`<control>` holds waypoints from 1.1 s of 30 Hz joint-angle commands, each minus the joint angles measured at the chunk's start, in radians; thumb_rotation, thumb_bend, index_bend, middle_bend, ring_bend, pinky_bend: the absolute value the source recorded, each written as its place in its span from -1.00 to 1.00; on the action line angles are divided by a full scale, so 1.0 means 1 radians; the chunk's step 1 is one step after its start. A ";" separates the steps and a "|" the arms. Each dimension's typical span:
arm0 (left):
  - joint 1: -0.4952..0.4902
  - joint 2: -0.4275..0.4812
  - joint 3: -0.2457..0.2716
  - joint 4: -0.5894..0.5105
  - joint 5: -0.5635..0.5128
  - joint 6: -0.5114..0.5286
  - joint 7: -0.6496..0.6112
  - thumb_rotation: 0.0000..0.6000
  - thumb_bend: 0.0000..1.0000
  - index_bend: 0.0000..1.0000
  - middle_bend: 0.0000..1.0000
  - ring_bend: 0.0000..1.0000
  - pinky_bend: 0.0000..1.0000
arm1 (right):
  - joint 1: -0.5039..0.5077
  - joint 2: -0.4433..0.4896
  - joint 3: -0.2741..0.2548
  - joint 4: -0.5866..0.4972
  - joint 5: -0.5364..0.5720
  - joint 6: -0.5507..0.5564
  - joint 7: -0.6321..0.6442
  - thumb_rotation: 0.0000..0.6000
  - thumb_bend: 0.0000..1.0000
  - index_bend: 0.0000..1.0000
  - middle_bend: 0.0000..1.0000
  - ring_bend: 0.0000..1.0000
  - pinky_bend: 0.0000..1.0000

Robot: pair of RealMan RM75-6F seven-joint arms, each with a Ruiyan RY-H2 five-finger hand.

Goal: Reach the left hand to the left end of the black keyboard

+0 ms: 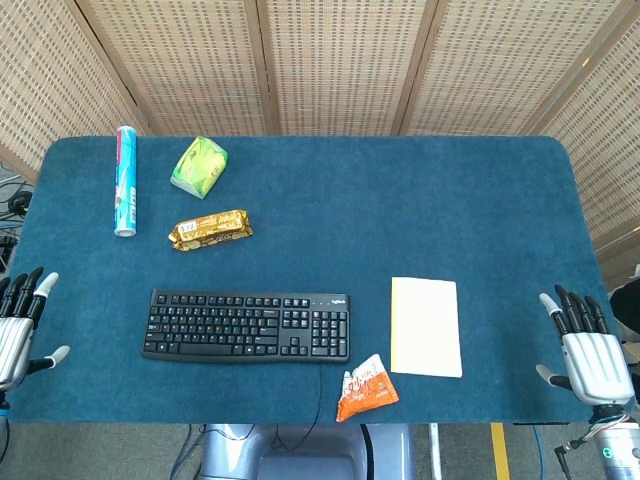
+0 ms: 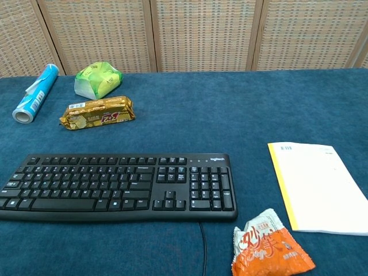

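Note:
The black keyboard (image 1: 246, 325) (image 2: 118, 186) lies flat near the table's front edge, left of centre. My left hand (image 1: 17, 330) hovers at the far left edge of the table, well to the left of the keyboard's left end, fingers apart and holding nothing. At the far right edge my right hand (image 1: 588, 346) is open too, fingers spread. The chest view shows neither hand.
A blue roll (image 1: 124, 181), a green packet (image 1: 199, 166) and a gold snack bar (image 1: 209, 229) lie behind the keyboard. Right of it sit a yellow-edged notepad (image 1: 426, 326) and an orange snack packet (image 1: 367, 387). The keyboard's cable (image 1: 321, 392) runs off the front edge.

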 commanded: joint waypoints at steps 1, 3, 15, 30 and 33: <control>0.000 -0.003 -0.002 -0.003 0.001 0.005 0.004 1.00 -0.81 -1.00 -1.00 -1.00 -1.00 | 0.000 0.000 0.000 0.000 0.001 -0.001 0.000 1.00 -0.94 -0.88 -1.00 -1.00 -1.00; 0.001 -0.006 -0.004 -0.003 0.004 0.011 0.006 1.00 -0.74 -1.00 -1.00 -1.00 -1.00 | 0.000 0.000 0.001 0.000 0.002 0.000 0.001 1.00 -0.94 -0.88 -1.00 -1.00 -1.00; -0.019 -0.043 -0.039 -0.017 0.014 0.038 0.052 1.00 -0.08 -1.00 -0.05 -0.13 -0.45 | 0.001 0.002 0.000 -0.004 0.003 -0.004 0.007 1.00 -0.92 -0.88 -1.00 -1.00 -1.00; -0.180 0.129 -0.033 -0.342 -0.211 -0.327 0.202 1.00 0.61 -1.00 0.17 0.11 -0.32 | 0.006 0.001 -0.006 -0.008 0.000 -0.018 0.014 1.00 -0.92 -0.89 -1.00 -1.00 -1.00; -0.271 0.153 -0.050 -0.390 -0.386 -0.474 0.255 1.00 0.63 -1.00 0.17 0.11 -0.31 | 0.006 0.004 -0.006 -0.010 -0.004 -0.015 0.023 1.00 -0.92 -0.89 -1.00 -1.00 -1.00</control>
